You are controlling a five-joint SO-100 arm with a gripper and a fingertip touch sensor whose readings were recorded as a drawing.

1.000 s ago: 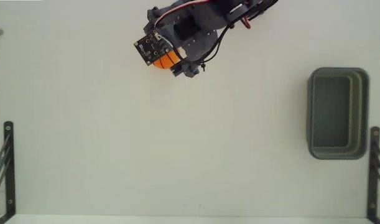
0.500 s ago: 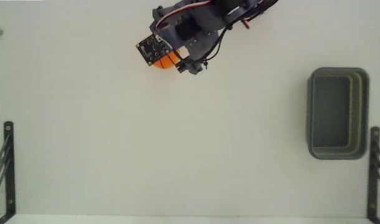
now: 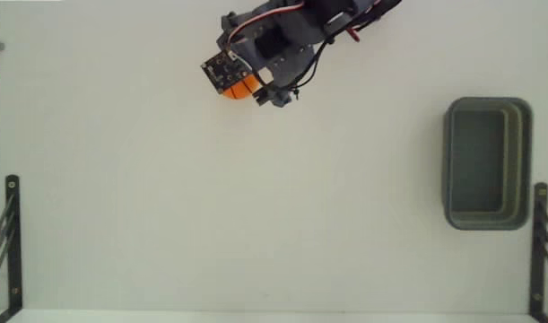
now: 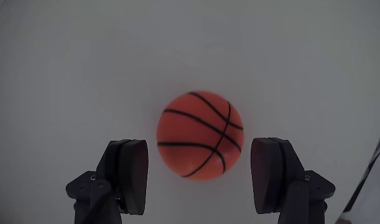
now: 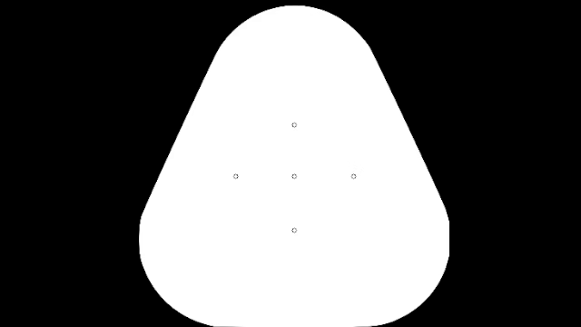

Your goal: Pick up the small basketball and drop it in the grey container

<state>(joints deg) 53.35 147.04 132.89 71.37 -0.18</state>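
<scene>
White table [image 3: 256, 206]; small basketball [image 3: 245, 88] half-hidden under arm (fingers [image 4: 132, 174] apart).

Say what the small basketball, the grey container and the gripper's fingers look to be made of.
The small basketball: probably rubber or foam, matte orange with thin black seams, no glare. The grey container: likely moulded plastic, dull grey-green, rounded corners, thick rim. The gripper fingers: apparently dark, hard plastic, smooth and matte; possibly printed, too blurred to tell.

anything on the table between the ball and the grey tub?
No. In the fixed view the stretch of white table from the small basketball to the grey container is bare. The open hand straddles the ball.
</scene>
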